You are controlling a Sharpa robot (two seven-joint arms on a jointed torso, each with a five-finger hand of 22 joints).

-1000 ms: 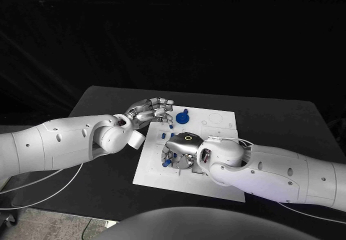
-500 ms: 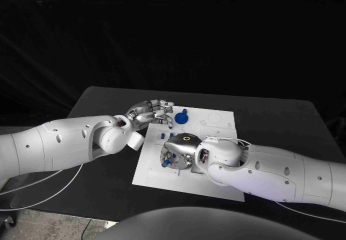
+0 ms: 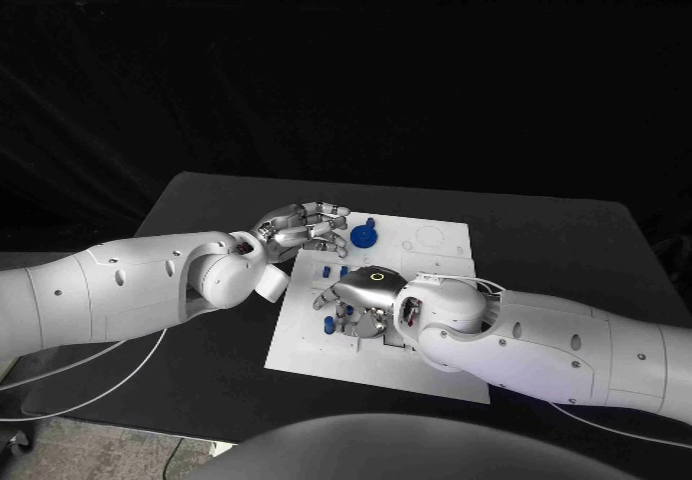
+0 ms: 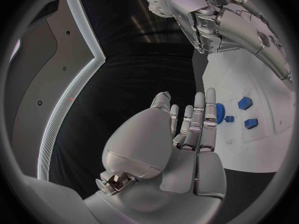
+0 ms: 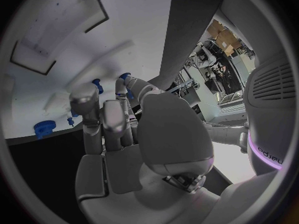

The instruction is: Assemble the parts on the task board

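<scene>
Inspection of the task board (image 3: 433, 365) finds it lying mid-table, with both hands working over its left half. Right hand (image 3: 358, 300) is raised over the board near its left edge, palm down; a small blue part (image 3: 330, 325) shows at its fingers (image 5: 93, 104), which curl towards it, but whether that part is actually pinched cannot be told. Left hand (image 3: 299, 226) hovers at the far left corner of the board, fingers (image 4: 198, 119) extended together and holding nothing. Blue gear (image 3: 365, 236) sits on the board just right of that hand, at the far edge. Two small blue blocks (image 3: 333, 271) lie between the hands.

Judgement: the step in hand appears to be picking up or seating the small part under the right hand; assembly looks to be at an early stage, several pieces being loose. Next move calls for letting go of the part and moving the right hand away to the right, with the left hand kept clear of the gear.
</scene>
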